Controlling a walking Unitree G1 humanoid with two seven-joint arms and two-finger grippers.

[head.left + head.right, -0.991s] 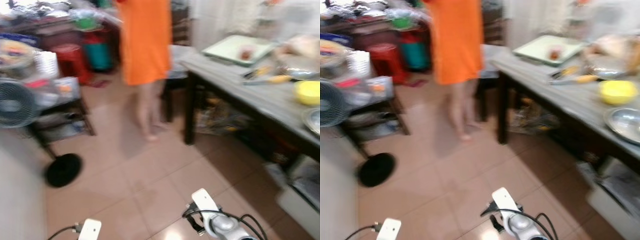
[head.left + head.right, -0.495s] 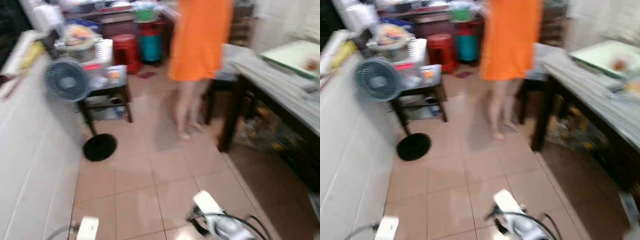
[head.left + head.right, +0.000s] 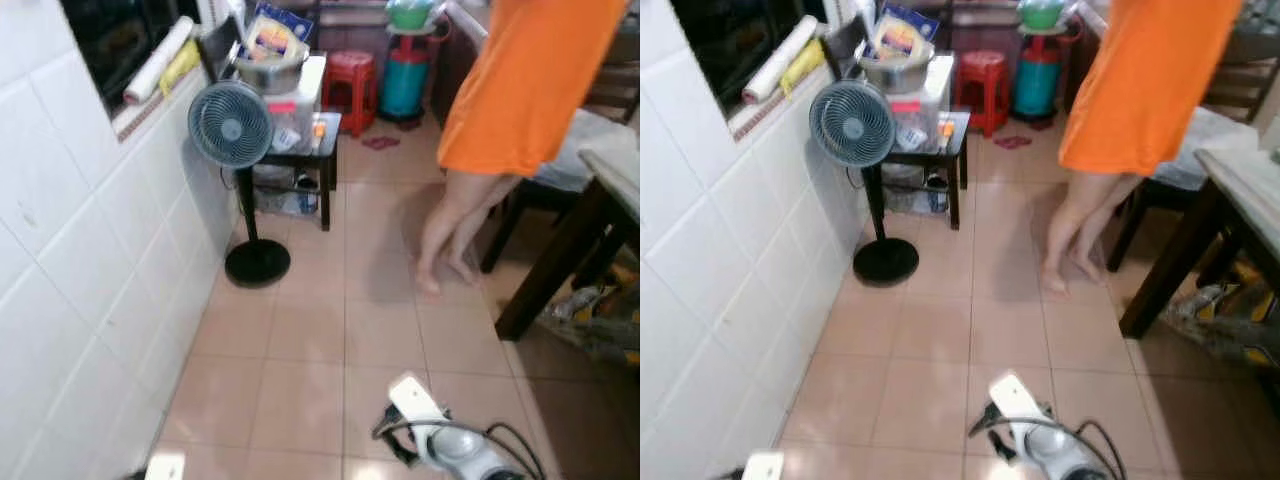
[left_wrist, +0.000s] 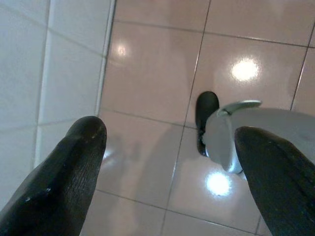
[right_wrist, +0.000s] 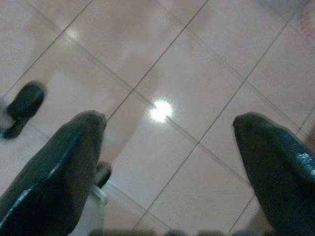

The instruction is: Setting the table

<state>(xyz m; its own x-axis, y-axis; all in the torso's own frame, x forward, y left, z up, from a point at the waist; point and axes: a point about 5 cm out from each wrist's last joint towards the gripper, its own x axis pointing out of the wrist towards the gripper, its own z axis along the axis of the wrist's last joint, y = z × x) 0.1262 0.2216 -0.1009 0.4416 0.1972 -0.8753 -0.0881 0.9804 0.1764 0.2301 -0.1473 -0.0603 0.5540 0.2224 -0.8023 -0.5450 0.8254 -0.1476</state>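
Note:
The dark dining table (image 3: 600, 210) shows only its corner and legs at the right edge. My right arm (image 3: 445, 445) hangs low over the floor tiles, and my left arm (image 3: 165, 467) peeks in at the bottom left. In the left wrist view my left gripper (image 4: 170, 147) is open with nothing between its fingers (image 4: 74, 167), above tiles beside the white tiled wall. In the right wrist view my right gripper (image 5: 170, 142) is open too, over bare tiles.
A person in an orange garment (image 3: 520, 90) stands barefoot near the table. A standing fan (image 3: 232, 125) and a black side table (image 3: 300, 150) loaded with pots stand by the white tiled wall (image 3: 70, 260). A red stool (image 3: 352, 80) and a teal cylinder (image 3: 405, 85) are at the back.
The camera has swung left: the table with its dishes has slid out of view on the right, and the tiled wall and fan have come in on the left. Both arms have swung along at about the same height.

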